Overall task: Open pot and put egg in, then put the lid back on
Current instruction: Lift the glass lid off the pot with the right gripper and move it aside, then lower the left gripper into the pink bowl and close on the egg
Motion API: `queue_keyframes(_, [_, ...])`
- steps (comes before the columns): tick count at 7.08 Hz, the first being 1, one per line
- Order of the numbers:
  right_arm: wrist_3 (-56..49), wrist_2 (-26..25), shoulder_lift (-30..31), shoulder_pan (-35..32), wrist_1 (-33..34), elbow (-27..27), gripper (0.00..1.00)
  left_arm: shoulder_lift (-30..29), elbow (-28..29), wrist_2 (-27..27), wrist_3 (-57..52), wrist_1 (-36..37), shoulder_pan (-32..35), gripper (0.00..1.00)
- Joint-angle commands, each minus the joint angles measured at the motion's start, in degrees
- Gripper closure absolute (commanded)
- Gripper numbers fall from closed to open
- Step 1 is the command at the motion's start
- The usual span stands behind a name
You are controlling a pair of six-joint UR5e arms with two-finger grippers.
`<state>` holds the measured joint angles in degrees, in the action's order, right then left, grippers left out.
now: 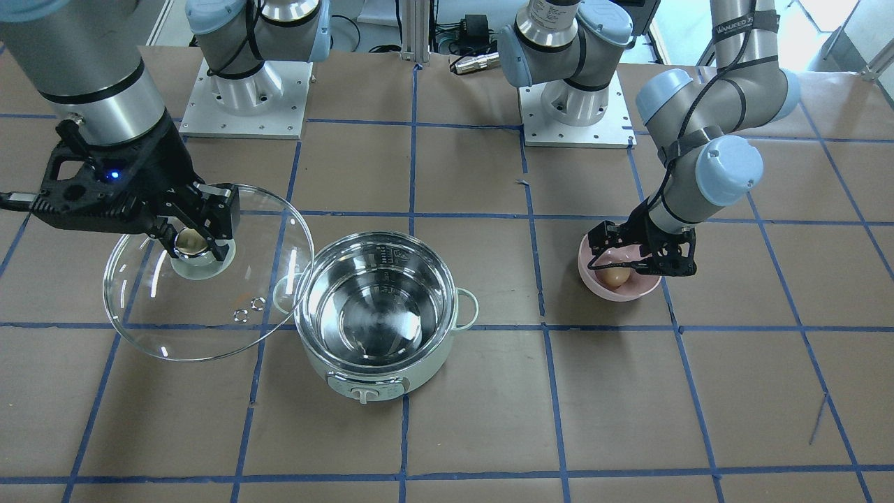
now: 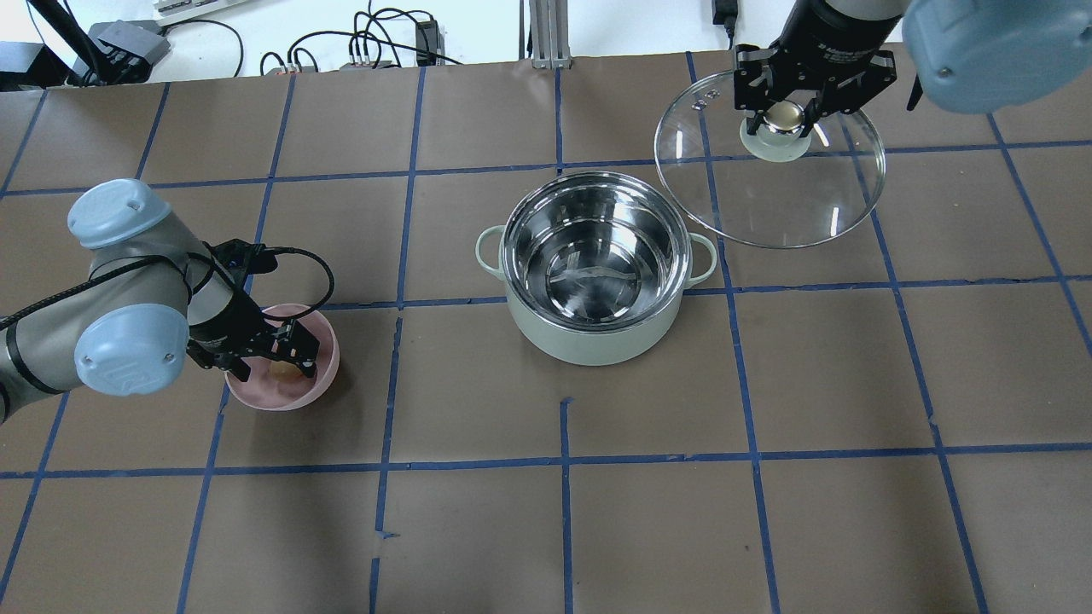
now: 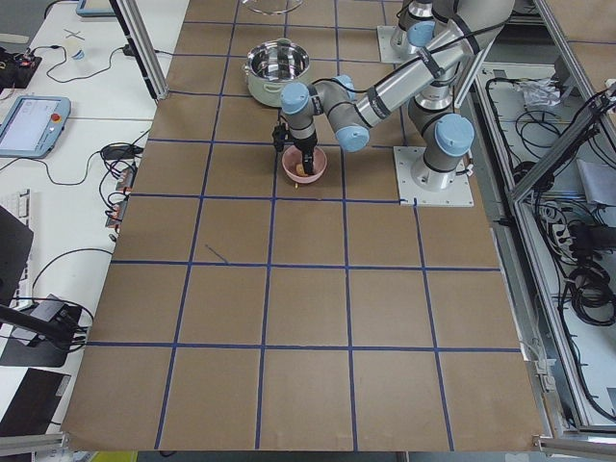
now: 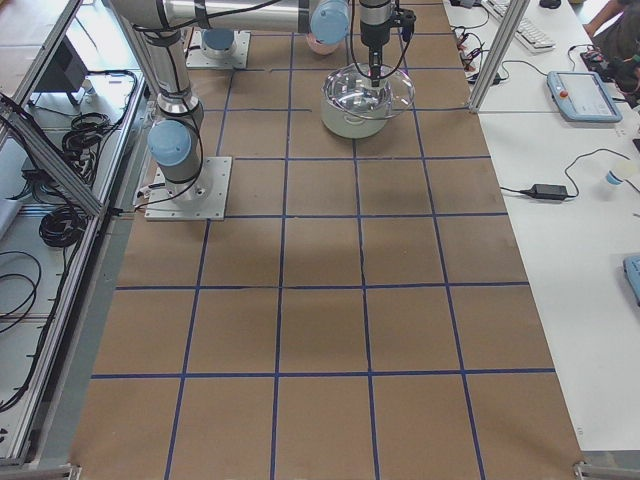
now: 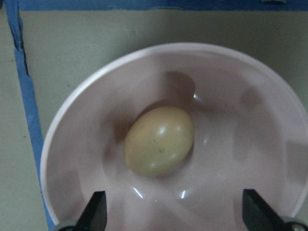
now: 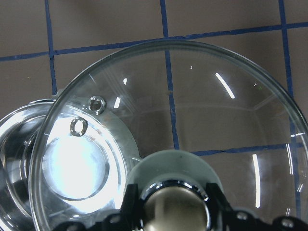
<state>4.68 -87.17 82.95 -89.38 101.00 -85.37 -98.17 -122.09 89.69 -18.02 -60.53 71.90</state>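
Overhead exterior: one pot (image 2: 589, 341), uncovered, mid-table; one lid (image 2: 785, 200) aloft beside it, gripped by right gripper (image 2: 787, 115); one egg (image 5: 160, 141) lying in one pink bowl (image 2: 281, 402), between spread fingers (image 5: 96, 212) of left gripper (image 2: 288, 358).

"A pot (image 2: 589, 341) and a glass lid (image 2: 793, 205). Is this a kitchen?"

"No, a robotics lab. The left arm (image 3: 395, 87) and right arm (image 4: 170, 70) stand bolted to steel plates (image 1: 286, 105) on a desk (image 2: 478, 529) covered in brown paper and marked into squares with blue tape (image 2: 657, 458)."

"What else says lab?"

"Aluminium posts (image 3: 140, 48) frame the desk. White benches (image 4: 560, 260) alongside carry handheld control screens (image 3: 29, 120), a keyboard (image 4: 520, 28) and a power brick (image 4: 545, 190). Cables (image 2: 375, 38) trail behind the desk, and loose wiring (image 4: 30, 250) coils on the floor beside it."
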Motion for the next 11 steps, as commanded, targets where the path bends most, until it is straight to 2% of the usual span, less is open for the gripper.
queue_keyframes(1, [-3.33,0.43,0.29,2.18,-0.53,0.03,0.56,0.08,0.01,-0.12,0.09,0.5,0.0,0.0])
queue_keyframes(3, [-5.99,0.94,1.6,5.17,-3.08,-0.05,0.56,0.08,-0.07,-0.13,0.0,3.21,0.0,0.0])
queue_keyframes(11, [-5.91,1.13,1.95,4.65,-3.17,-0.06,0.55,-0.44,-0.25,-0.92,0.18,6.92,0.0,0.01])
